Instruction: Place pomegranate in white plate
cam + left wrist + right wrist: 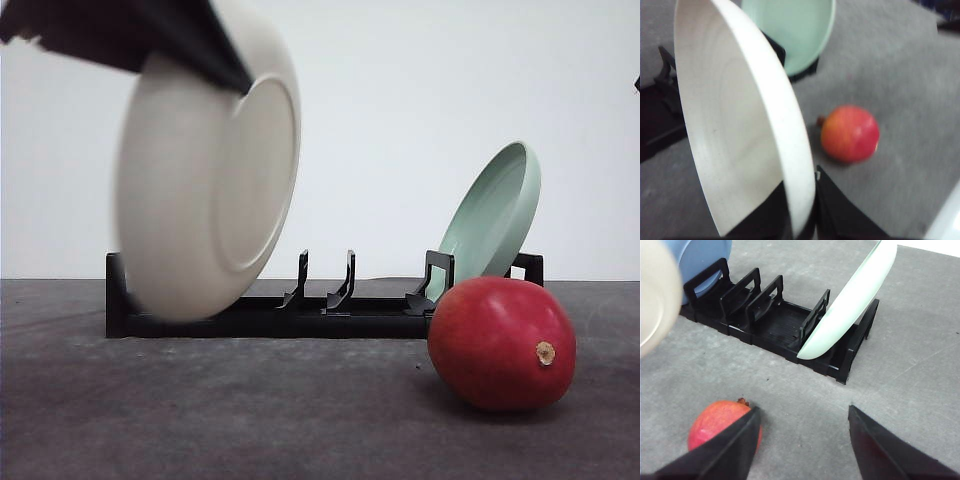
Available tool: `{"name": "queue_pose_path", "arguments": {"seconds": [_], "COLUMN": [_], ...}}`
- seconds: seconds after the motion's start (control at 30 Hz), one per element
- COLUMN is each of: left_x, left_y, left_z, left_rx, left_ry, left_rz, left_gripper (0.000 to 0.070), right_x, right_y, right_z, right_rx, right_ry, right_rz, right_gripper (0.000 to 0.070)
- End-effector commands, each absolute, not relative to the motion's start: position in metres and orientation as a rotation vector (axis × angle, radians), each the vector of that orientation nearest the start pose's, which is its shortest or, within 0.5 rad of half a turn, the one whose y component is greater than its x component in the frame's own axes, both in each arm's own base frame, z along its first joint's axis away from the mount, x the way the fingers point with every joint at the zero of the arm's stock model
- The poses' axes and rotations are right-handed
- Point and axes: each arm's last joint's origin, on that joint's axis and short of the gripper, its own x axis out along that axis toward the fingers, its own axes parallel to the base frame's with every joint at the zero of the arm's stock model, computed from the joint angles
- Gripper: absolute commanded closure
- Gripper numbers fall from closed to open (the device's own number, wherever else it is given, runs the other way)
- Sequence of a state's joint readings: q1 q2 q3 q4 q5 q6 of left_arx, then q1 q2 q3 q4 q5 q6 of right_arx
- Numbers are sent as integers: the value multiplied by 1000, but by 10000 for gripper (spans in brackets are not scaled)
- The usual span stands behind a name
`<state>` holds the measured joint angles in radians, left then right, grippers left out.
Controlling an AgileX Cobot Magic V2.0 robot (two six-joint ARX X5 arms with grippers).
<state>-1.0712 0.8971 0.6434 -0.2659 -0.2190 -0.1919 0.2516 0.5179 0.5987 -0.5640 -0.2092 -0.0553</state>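
Observation:
The white plate hangs tilted on its edge above the left end of the black dish rack, blurred in the front view. My left gripper is shut on its rim from above, and the left wrist view shows the rim pinched between the dark fingers. The red pomegranate lies on the grey table in front of the rack's right end, stem nub facing forward. My right gripper hovers open over the table with the pomegranate just beside one finger.
A pale green plate leans in the rack's right slot. A blue plate stands at the rack's other end. Grey table surface stretches around the pomegranate.

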Motion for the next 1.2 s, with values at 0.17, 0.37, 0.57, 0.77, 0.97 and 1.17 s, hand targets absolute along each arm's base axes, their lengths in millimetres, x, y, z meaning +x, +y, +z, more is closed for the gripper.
{"name": "queue_pose_path", "arguments": {"seconds": [0.17, 0.37, 0.57, 0.77, 0.97, 1.17], "left_x": [85, 84, 85, 86, 86, 86], "left_y": [-172, -190, -208, -222, -227, -228], "left_z": [242, 222, 198, 179, 165, 164], "left_rx": [559, 868, 1132, 1333, 1405, 1407], "left_ry": [494, 452, 430, 419, 446, 455], "left_rz": [-858, -894, -887, -930, -951, -951], "left_gripper": [690, 690, 690, 690, 683, 569], "right_x": [110, 110, 110, 110, 110, 110], "right_y": [35, 35, 35, 35, 35, 35], "right_z": [274, 274, 274, 274, 274, 274], "right_rx": [-61, -61, -61, -61, -61, -61], "right_ry": [455, 456, 456, 456, 456, 456], "right_rz": [469, 469, 469, 469, 469, 469], "right_gripper": [344, 344, 344, 344, 344, 344]}}
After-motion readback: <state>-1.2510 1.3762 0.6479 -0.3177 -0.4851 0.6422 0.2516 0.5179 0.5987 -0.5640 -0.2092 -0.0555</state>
